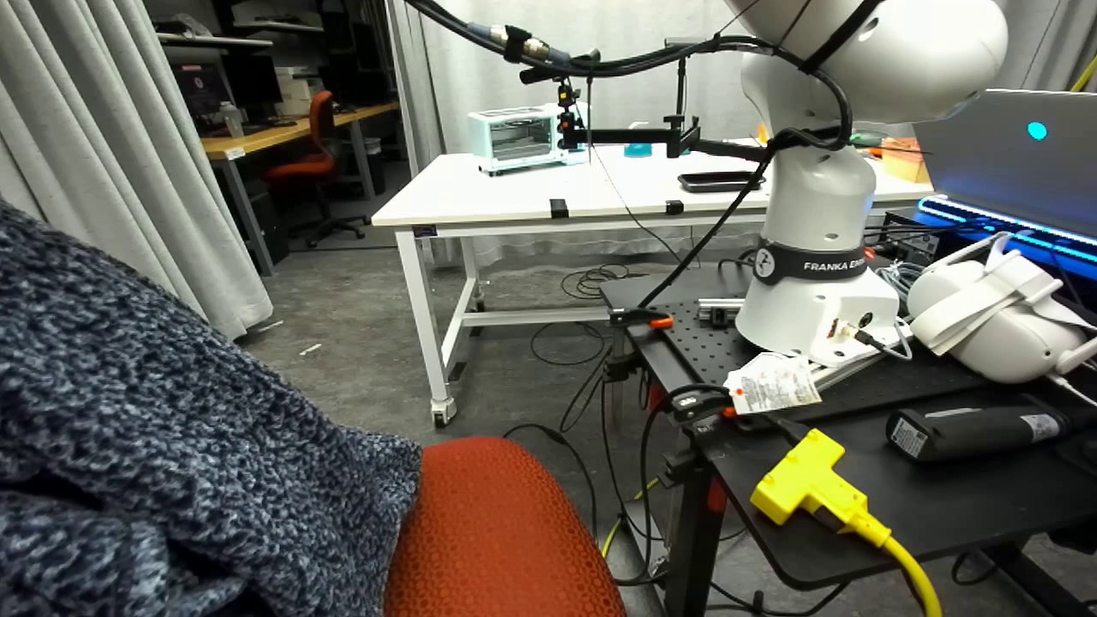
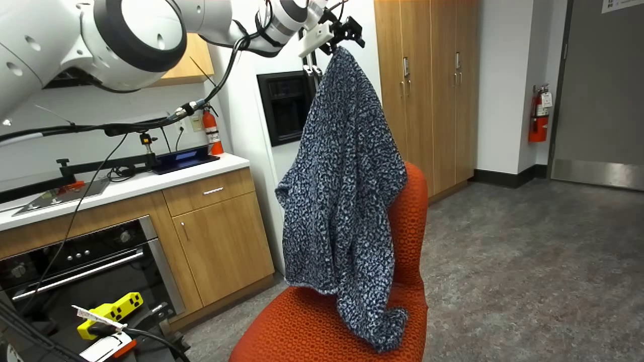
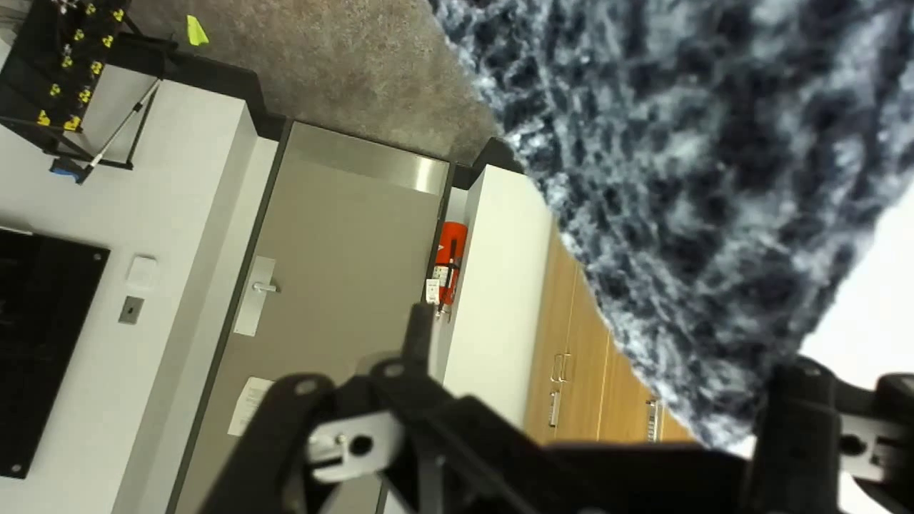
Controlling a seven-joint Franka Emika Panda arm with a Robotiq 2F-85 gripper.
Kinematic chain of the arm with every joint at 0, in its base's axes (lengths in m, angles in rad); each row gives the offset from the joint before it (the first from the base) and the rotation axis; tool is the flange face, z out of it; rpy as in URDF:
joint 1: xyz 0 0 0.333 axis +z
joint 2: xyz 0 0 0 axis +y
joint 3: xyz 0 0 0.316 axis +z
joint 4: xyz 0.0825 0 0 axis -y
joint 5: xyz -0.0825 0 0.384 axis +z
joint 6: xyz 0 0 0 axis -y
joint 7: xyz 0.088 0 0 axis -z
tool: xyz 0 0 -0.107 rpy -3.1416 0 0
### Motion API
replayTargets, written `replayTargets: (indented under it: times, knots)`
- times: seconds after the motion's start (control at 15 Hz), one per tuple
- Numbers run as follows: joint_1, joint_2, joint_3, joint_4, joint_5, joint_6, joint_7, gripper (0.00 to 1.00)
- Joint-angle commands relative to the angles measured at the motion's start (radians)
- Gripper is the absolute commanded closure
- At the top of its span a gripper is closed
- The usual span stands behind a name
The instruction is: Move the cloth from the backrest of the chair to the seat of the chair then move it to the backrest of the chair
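Observation:
The dark blue-grey flecked cloth (image 2: 342, 176) hangs in a tall peak in front of the chair's orange-red backrest (image 2: 413, 221). Its lower end rests on the seat (image 2: 297, 327). The cloth's peak reaches up to my gripper (image 2: 347, 34), high above the chair. In the wrist view my gripper (image 3: 607, 350) has its fingers wide apart. The cloth (image 3: 700, 200) narrows to a corner beside the right finger; how it is caught there is hidden. In an exterior view the cloth (image 1: 197, 411) covers much of the chair, with the seat (image 1: 501, 531) showing; the gripper is out of that view.
A black robot table (image 1: 857, 531) with a yellow power splitter (image 1: 810, 480) stands beside the chair. A white table (image 1: 617, 193) holds a toaster oven (image 1: 518, 137). A counter (image 2: 201, 168) and tall wooden cabinets (image 2: 427, 90) stand behind. Cables lie on the floor.

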Motion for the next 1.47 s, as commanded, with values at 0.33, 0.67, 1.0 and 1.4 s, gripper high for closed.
replayTargets:
  times: [0.33, 0.67, 1.0, 1.4]
  knots:
    - [0.001, 0.009, 0.122, 0.067, 0.066, -0.241, -0.224, 0.0]
    - [-0.01, 0.007, 0.195, 0.106, 0.13, -0.46, -0.314, 0.0]
    - [0.003, -0.02, 0.196, 0.113, 0.118, -0.483, -0.296, 0.0]
    - [0.035, -0.07, 0.188, 0.077, 0.094, -0.487, -0.28, 0.0]
